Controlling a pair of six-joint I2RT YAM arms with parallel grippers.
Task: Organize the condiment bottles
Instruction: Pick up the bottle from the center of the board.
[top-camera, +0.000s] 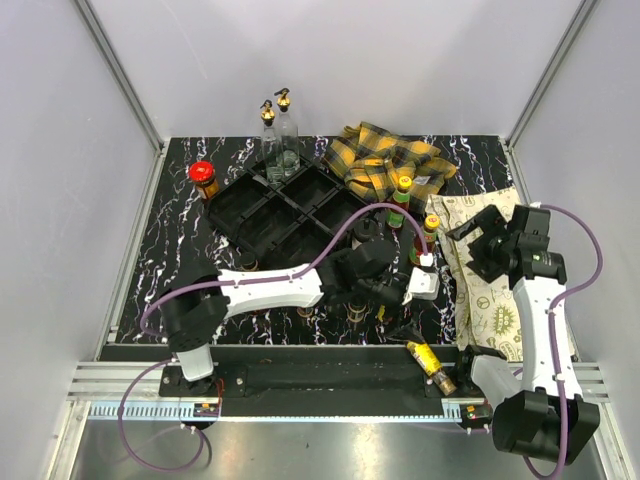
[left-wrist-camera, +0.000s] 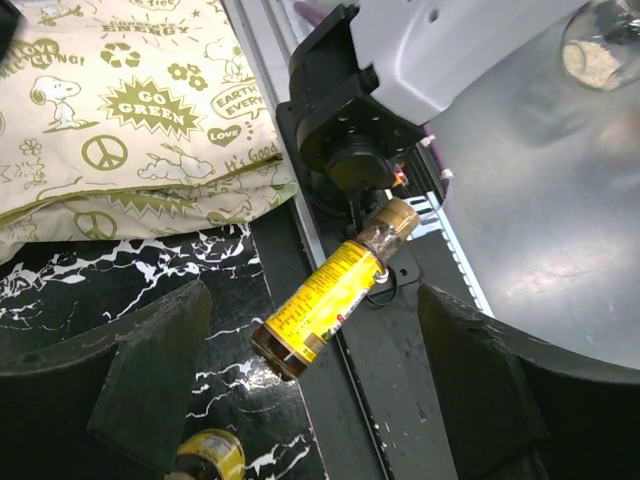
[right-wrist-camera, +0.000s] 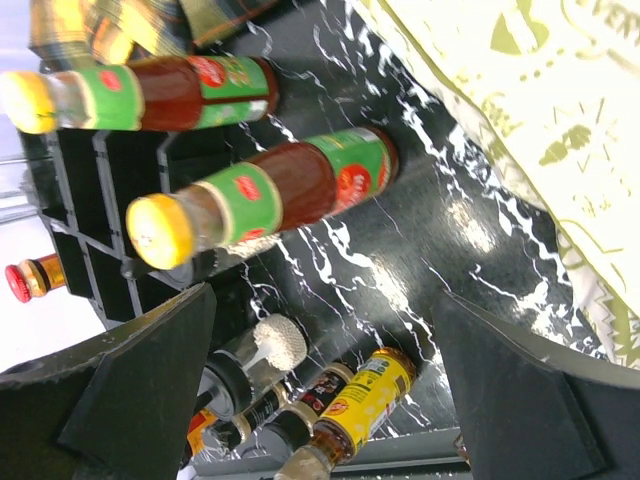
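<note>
Overhead, a black tray (top-camera: 285, 205) sits on the marbled table (top-camera: 165, 230) toward 11 o'clock. Two clear glass bottles (top-camera: 277, 140) stand just beyond it at 12, and a red-lidded jar (top-camera: 204, 178) is beside its 10 o'clock corner. A plaid cloth (top-camera: 385, 160) lies at 1 o'clock, two yellow-capped sauce bottles (top-camera: 403, 197) stand just below it, and a printed cloth (top-camera: 495, 290) spreads at 3. The left gripper (top-camera: 418, 310) reaches across to 4 o'clock, near a yellow-labelled bottle (top-camera: 430, 365) that lies on its side on the dark strip at the near edge, around 5. The right gripper (top-camera: 485, 245) hangs at 3 over the printed cloth. From the left wrist, that bottle lies at centre with its cap pointing to 1 o'clock, between jaws that are spread wide and touch nothing. From the right wrist, the jaws likewise stand wide and empty. In that view the two sauce bottles appear from 10 to 12 o'clock, the tray is behind them at 9, and a black-capped shaker (right-wrist-camera: 262, 350) lies at 7.
</note>
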